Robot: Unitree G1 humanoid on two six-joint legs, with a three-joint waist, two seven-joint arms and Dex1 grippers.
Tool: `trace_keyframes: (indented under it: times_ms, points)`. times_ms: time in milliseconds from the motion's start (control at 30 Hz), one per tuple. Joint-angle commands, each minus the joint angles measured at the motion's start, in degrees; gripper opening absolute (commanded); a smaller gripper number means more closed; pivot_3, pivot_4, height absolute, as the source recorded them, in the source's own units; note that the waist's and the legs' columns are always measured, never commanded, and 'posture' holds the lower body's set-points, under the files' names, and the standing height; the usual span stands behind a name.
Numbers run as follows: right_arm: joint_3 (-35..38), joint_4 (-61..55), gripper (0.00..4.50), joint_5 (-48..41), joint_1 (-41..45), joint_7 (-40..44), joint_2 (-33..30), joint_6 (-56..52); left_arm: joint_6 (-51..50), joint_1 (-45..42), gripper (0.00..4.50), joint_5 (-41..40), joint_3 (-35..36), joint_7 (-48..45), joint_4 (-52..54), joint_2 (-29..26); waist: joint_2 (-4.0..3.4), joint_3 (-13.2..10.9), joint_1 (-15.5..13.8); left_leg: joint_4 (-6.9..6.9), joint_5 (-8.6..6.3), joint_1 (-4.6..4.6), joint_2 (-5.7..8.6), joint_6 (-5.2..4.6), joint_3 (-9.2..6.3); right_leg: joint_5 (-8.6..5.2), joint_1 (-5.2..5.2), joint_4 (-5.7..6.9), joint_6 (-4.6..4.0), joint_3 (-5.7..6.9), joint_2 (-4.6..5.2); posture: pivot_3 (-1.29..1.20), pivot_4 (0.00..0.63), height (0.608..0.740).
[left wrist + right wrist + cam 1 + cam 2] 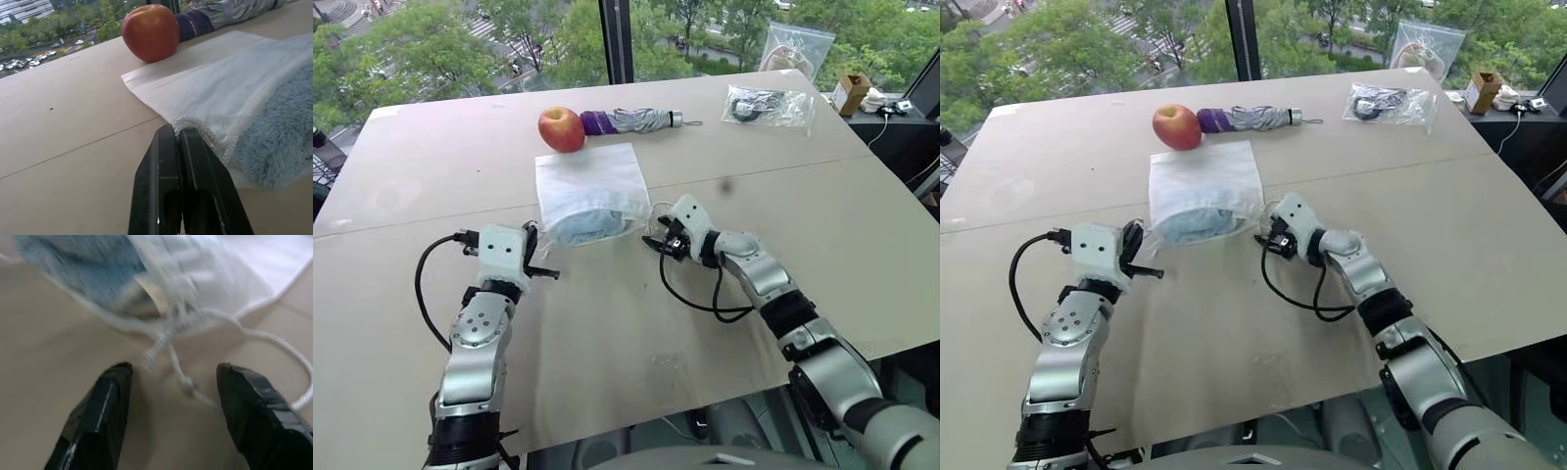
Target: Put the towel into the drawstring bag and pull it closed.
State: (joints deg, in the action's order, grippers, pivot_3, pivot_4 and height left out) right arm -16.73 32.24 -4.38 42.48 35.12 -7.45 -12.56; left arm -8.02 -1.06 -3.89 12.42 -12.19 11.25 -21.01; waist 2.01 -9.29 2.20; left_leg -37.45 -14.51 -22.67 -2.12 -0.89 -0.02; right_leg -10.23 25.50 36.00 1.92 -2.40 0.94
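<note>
One towel (592, 224) inside one drawstring bag (589, 186); one apple (562, 128), one umbrella (631, 120).

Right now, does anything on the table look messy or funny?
A little. The drawstring bag lies flat with its mouth not pulled shut, so the blue towel shows at the opening. A loose white cord trails on the table beside it. The apple and folded umbrella look fine.

Head eyes overlook table (607, 333); wrist views (close) share drawstring bag (220, 93).
</note>
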Motion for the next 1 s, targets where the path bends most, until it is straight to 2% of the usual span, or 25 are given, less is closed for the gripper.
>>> trace_keyframes:
  times_ms: [33, 67, 100, 133, 200, 300, 600, 733, 1000]
  points:
    - [2.8, 2.0, 2.70, -0.3, 0.8, -1.2, 0.3, -6.2, 0.3, 0.4, 0.00, 0.5, 0.5, 0.4, 3.1, -0.3, 0.01, 0.0, -0.1, 0.00, 0.00, 0.01, 0.00, 0.00, -0.05, 0.00, -0.03, 0.00, 0.00, 0.03, 0.00, 0.00, 0.150, 0.740]
    - [2.3, 1.0, 2.42, -0.2, 0.5, 0.1, 0.0, -7.6, 0.2, 0.6, 0.00, 0.6, 0.6, 0.6, 3.3, -0.2, 0.01, 0.0, -0.1, 0.00, 0.00, 0.03, 0.00, 0.00, -0.08, 0.00, -0.06, 0.00, -0.01, 0.05, -0.01, 0.00, 0.150, 0.740]
    - [1.7, 0.1, 1.90, 0.2, 0.2, 1.1, -0.4, -8.1, 0.2, 0.9, 0.00, 0.7, 0.7, 0.8, 3.6, -0.1, 0.00, 0.0, -0.1, 0.00, 0.00, 0.04, 0.00, 0.00, -0.09, 0.00, -0.08, 0.00, -0.01, 0.06, -0.01, 0.00, 0.150, 0.740]
    - [1.3, -0.7, 1.77, 0.7, -0.2, 1.5, -0.7, -8.3, 0.1, 1.1, 0.00, 0.8, 0.8, 0.9, 3.8, 0.0, 0.00, 0.0, -0.1, 0.00, 0.00, 0.04, 0.00, 0.00, -0.08, 0.00, -0.08, 0.00, -0.01, 0.06, 0.00, 0.00, 0.150, 0.740]
    - [-0.2, -2.4, 0.93, 2.6, -1.2, 2.3, -2.3, -7.4, 0.1, 1.1, 0.00, 0.8, 1.2, 1.3, 3.9, 0.1, 0.00, 0.0, -0.1, 0.01, 0.00, 0.03, 0.00, 0.01, -0.06, -0.01, -0.09, -0.03, 0.00, 0.05, 0.01, 0.00, 0.150, 0.740]
    - [0.8, -4.2, 0.02, 3.5, -1.5, 0.8, -3.2, -4.4, 0.2, 0.8, 0.00, 0.7, 1.4, 1.6, 3.7, -0.1, 0.00, 0.0, -0.1, 0.02, 0.00, 0.03, 0.00, 0.01, -0.07, -0.01, -0.09, -0.04, 0.00, 0.06, 0.01, 0.00, 0.150, 0.740]
    - [12.4, -4.6, 0.02, 2.0, 4.3, -11.1, -2.9, 11.4, 3.1, -4.6, 0.00, 5.2, 2.7, 3.1, 1.8, -4.9, -0.02, 0.0, -0.1, -0.04, 0.00, -0.02, 0.02, 0.02, -0.09, 0.00, -0.07, -0.02, 0.00, 0.05, -0.02, 0.00, 0.150, 0.740]
    - [17.2, -2.8, 0.02, 4.1, 8.6, -20.9, -4.1, 20.7, 5.0, -12.2, 0.00, 10.0, 6.0, 7.6, 0.6, -10.3, 0.00, 0.0, 0.0, 0.00, 0.01, -0.08, 0.00, 0.02, -0.12, 0.00, 0.03, 0.01, 0.00, 0.07, -0.04, 0.00, 0.150, 0.740]
    - [22.7, -1.0, 0.02, 7.6, 15.3, -35.2, -7.0, 29.5, 2.9, -27.0, 0.00, 9.5, 7.0, 6.7, -2.9, -16.5, -0.02, 0.0, 0.1, 0.14, 0.00, -0.20, 0.03, 0.05, 0.01, 0.01, 0.10, -0.11, 0.01, 0.03, 0.10, 0.00, 0.150, 0.740]
